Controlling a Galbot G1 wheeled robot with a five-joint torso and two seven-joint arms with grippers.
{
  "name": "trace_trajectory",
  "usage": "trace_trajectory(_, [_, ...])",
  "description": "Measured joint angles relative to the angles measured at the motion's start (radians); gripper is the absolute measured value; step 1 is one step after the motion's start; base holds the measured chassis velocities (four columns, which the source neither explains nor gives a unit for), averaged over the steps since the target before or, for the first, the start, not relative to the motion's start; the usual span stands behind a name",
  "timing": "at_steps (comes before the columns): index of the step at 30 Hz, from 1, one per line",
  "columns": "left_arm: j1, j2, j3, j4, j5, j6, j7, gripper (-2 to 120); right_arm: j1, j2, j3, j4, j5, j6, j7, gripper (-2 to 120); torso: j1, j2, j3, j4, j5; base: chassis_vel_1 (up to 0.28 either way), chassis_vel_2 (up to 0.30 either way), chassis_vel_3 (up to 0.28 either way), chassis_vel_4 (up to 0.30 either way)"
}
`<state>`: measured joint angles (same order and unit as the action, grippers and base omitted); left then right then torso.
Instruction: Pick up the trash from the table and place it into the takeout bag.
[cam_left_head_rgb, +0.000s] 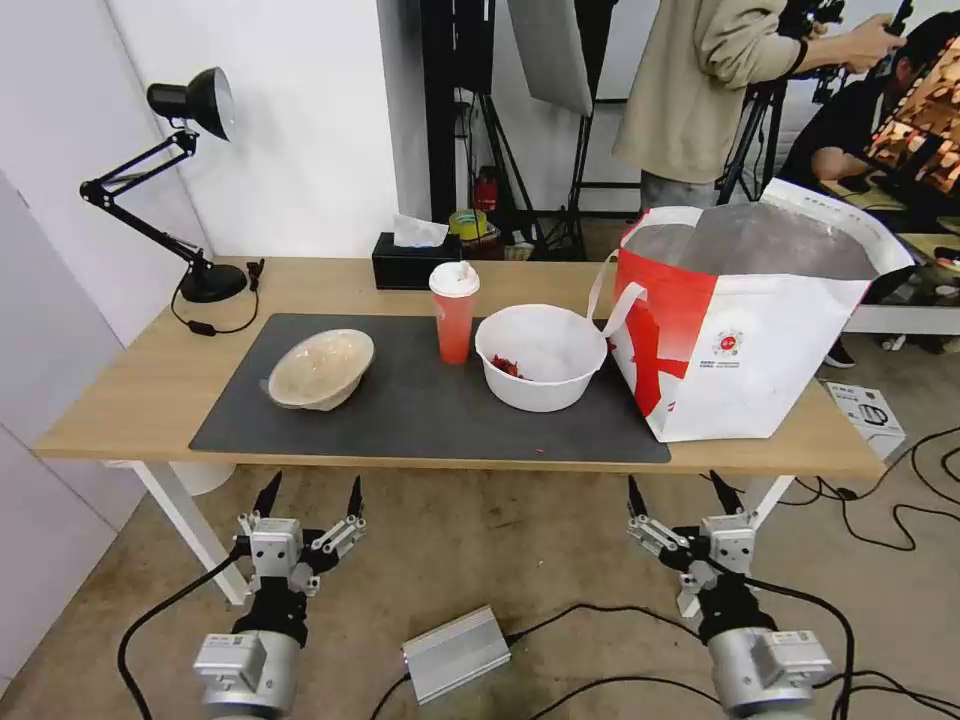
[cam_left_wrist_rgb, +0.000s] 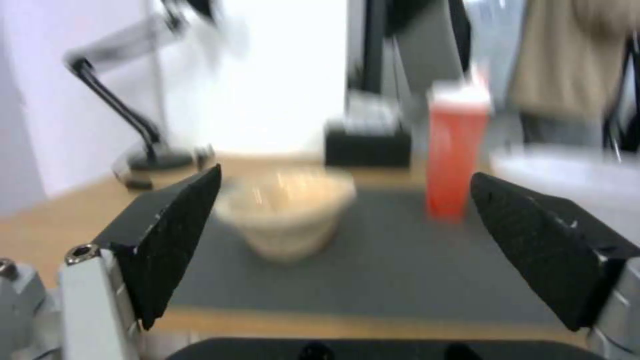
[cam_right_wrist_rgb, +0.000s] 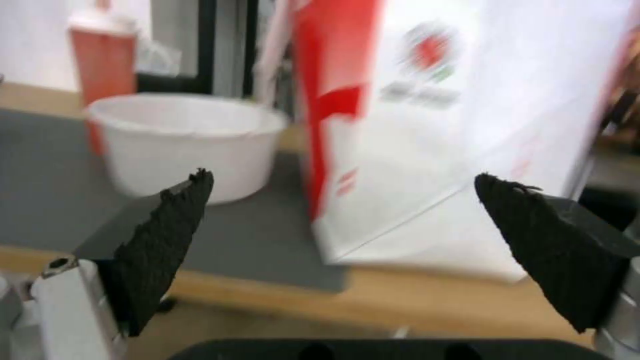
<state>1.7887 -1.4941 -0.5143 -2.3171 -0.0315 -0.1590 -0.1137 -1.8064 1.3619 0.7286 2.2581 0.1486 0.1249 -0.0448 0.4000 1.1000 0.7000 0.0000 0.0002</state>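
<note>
Head view: task not begun. Beige bowl (cam_left_head_rgb: 321, 368), cup (cam_left_head_rgb: 454, 311), white bowl (cam_left_head_rgb: 541, 356) all on tabletop (cam_left_head_rgb: 130, 395), left of bag (cam_left_head_rgb: 745, 320). Left gripper (cam_left_head_rgb: 310, 498) and right gripper (cam_left_head_rgb: 684, 496) below tabletop edge, spread, empty. Bag interior partly visible.

Left wrist view: beige bowl ahead, blurred.

Right wrist view: bag top cut off.

A white wall (cam_left_head_rgb: 300, 120) stands behind. The floor (cam_left_head_rgb: 480, 560) is grey-brown, with black cables (cam_left_head_rgb: 900, 510) and a silver box (cam_left_head_rgb: 455, 652).
</note>
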Motion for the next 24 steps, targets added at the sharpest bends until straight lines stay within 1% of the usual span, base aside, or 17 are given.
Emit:
trace_trajectory(1, [-0.003,0.001,0.009,-0.004,-0.008,-0.040,-0.028,100,-0.001,-0.022,0.030,-0.006,0.024,0.021,-0.007,100,0.000,0.000,0.000,0.0000,-0.0003,0.000,0.000,0.000,0.000])
trace_trajectory(2, [-0.003,0.001,0.009,-0.004,-0.008,-0.040,-0.028,100,-0.001,-0.022,0.030,-0.006,0.024,0.021,-0.007,100,0.000,0.000,0.000,0.0000,-0.0003,0.000,0.000,0.000,0.000])
trace_trajectory(4, [-0.008,0.004,0.024,-0.014,-0.021,-0.110,-0.077,100,-0.003,-0.050,0.045,-0.007,0.064,0.045,-0.019,100,0.000,0.000,0.000,-0.0003,0.0006,0.000,0.000,0.000,0.000])
trace_trajectory(5, [-0.011,0.004,0.027,-0.014,-0.030,-0.130,-0.082,100,-0.004,-0.066,0.049,0.000,0.082,0.055,-0.024,100,0.000,0.000,0.000,0.0002,0.0002,0.000,0.000,0.000,0.000])
trace_trajectory(6, [-0.014,0.003,0.030,-0.014,-0.043,-0.157,-0.082,100,-0.006,-0.081,0.052,0.011,0.097,0.063,-0.027,100,0.000,0.000,0.000,0.0002,-0.0006,0.000,0.000,0.000,0.000])
trace_trajectory(10, [-0.015,-0.001,0.032,-0.014,-0.053,-0.180,-0.077,100,-0.010,-0.104,0.056,0.025,0.114,0.067,-0.027,100,0.000,0.000,0.000,0.0000,-0.0001,0.000,0.000,0.000,0.000])
trace_trajectory(16, [-0.013,-0.004,0.034,-0.015,-0.054,-0.183,-0.066,100,-0.015,-0.136,0.053,0.046,0.129,0.065,-0.021,100,0.000,0.000,0.000,0.0000,-0.0001,0.000,0.000,0.000,0.000])
trace_trajectory(24, [-0.010,-0.008,0.036,-0.016,-0.054,-0.183,-0.060,100,-0.013,-0.151,0.045,0.048,0.133,0.060,-0.020,100,0.000,0.000,0.000,0.0000,-0.0001,0.000,0.000,0.000,0.000])
